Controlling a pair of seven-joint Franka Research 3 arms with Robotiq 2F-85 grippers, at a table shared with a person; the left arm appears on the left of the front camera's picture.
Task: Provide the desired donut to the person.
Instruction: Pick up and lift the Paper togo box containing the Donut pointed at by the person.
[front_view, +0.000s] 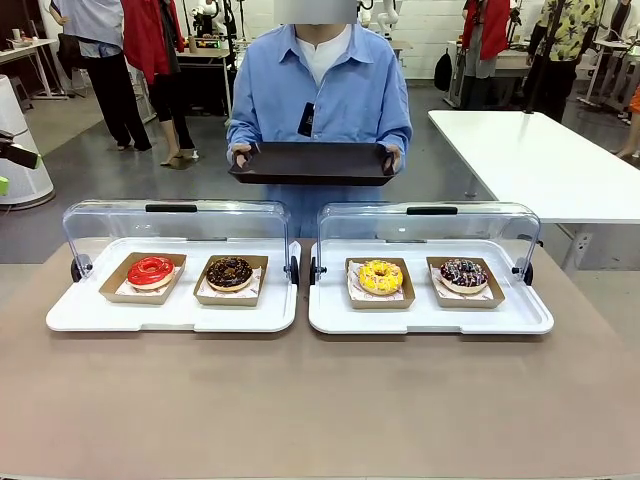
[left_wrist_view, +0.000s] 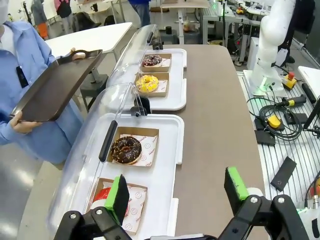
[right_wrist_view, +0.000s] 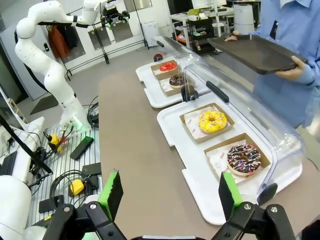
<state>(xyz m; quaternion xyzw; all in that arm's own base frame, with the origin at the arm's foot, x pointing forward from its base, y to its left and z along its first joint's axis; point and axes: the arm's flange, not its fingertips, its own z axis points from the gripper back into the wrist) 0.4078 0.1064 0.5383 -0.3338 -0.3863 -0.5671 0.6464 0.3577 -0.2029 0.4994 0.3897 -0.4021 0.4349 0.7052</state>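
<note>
While lids (front_view: 170, 225) stand open, two trays (front_view: 90, 318), two donuts (front_view: 380, 276) each

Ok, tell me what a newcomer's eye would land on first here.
Bright donuts in two open clear-lidded cases: red donut and chocolate donut in the left case, yellow donut and sprinkled donut in the right case. Beyond them the person holds a dark tray.

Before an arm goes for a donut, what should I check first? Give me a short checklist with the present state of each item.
1. Left gripper open and empty: ok.
2. Right gripper open and empty: ok.
3. Left lid rolled back: ok.
4. Right lid rolled back: ok.
5. Dark tray held out by the person, nothing on it: ok.
6. Person's choice shown: cannot tell.
</note>
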